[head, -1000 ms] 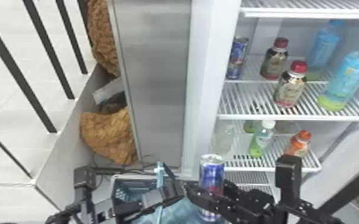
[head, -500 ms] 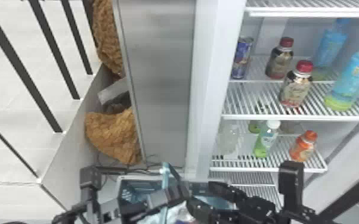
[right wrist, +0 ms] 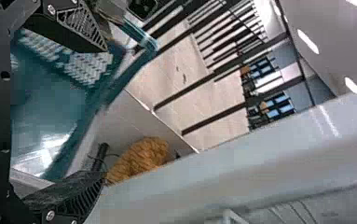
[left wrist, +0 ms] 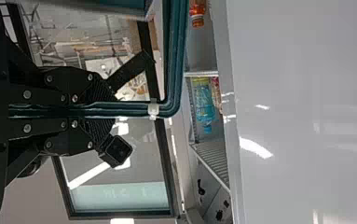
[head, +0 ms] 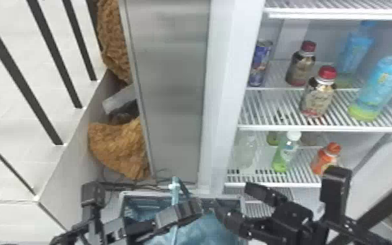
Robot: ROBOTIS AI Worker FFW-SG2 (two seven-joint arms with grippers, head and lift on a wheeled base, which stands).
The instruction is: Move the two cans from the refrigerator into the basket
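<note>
Beyond the spread right gripper [head: 232,196], the can [head: 259,65] stood upright beside a red-capped bottle [head: 301,66]. The left gripper [head: 185,204] clamped the basket handle [head: 174,190].

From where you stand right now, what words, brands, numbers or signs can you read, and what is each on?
None can be read for certain.
Blue can: print too small.
Front red-capped bottle: label too blurred.
Large blue bottle: marking too blurred.
Window's pale band: faint marks, unreadable.
</note>
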